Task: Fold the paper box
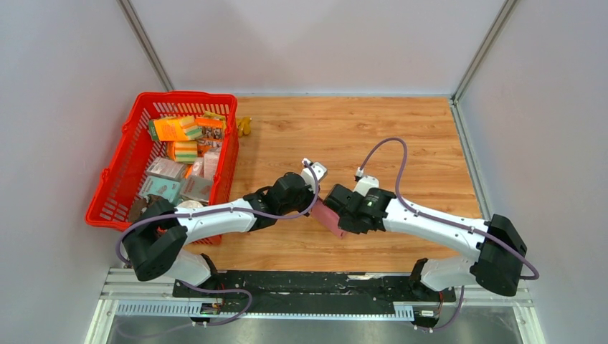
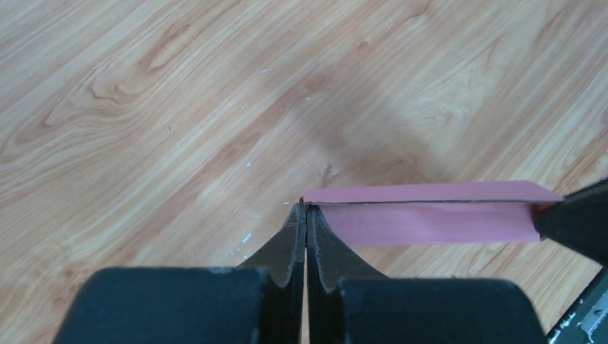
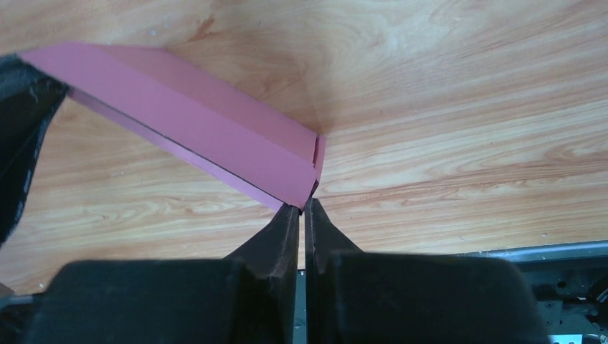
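The paper box (image 1: 328,216) is a partly folded pink cardboard piece held just above the wooden table between my two grippers. In the left wrist view it is a long pink strip (image 2: 430,215) running right from my left gripper (image 2: 306,208), whose fingers are shut on its left end. In the right wrist view the pink folded panels (image 3: 201,129) slope up to the left from my right gripper (image 3: 305,206), shut on the near corner with only a hairline gap. From above, the left gripper (image 1: 315,203) and the right gripper (image 1: 338,215) face each other closely.
A red plastic basket (image 1: 123,154) with several printed orange and grey packages (image 1: 176,129) stands at the left. A small yellow object (image 1: 244,126) lies beside its far corner. Grey walls enclose the table, and a metal rail (image 1: 287,287) runs along the near edge.
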You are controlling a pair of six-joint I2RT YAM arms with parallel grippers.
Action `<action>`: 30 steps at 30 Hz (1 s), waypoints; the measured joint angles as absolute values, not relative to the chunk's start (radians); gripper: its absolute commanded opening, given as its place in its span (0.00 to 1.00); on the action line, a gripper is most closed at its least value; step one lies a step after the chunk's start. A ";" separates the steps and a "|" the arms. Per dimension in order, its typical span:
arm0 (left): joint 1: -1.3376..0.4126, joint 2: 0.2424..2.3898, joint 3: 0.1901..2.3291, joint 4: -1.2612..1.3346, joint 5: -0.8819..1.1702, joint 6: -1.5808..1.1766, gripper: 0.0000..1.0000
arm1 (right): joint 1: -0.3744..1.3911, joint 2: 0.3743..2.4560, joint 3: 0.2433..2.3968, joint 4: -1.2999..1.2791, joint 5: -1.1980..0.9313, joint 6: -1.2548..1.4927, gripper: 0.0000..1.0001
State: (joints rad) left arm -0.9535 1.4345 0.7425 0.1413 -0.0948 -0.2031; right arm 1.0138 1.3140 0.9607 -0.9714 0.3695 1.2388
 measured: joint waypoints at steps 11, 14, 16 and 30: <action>-0.971 1.408 0.696 0.184 -0.114 -0.228 0.01 | 1.091 1.239 0.879 -0.826 0.368 0.970 0.69; -0.978 1.407 0.694 0.188 -0.113 -0.231 0.01 | 1.093 1.150 0.834 -0.785 0.344 0.869 0.79; -0.981 1.407 0.694 0.188 -0.113 -0.233 0.01 | 1.093 1.093 0.818 -0.769 0.332 0.815 0.80; -0.982 1.407 0.694 0.189 -0.109 -0.233 0.01 | 1.090 1.084 0.816 -0.598 0.280 0.418 0.61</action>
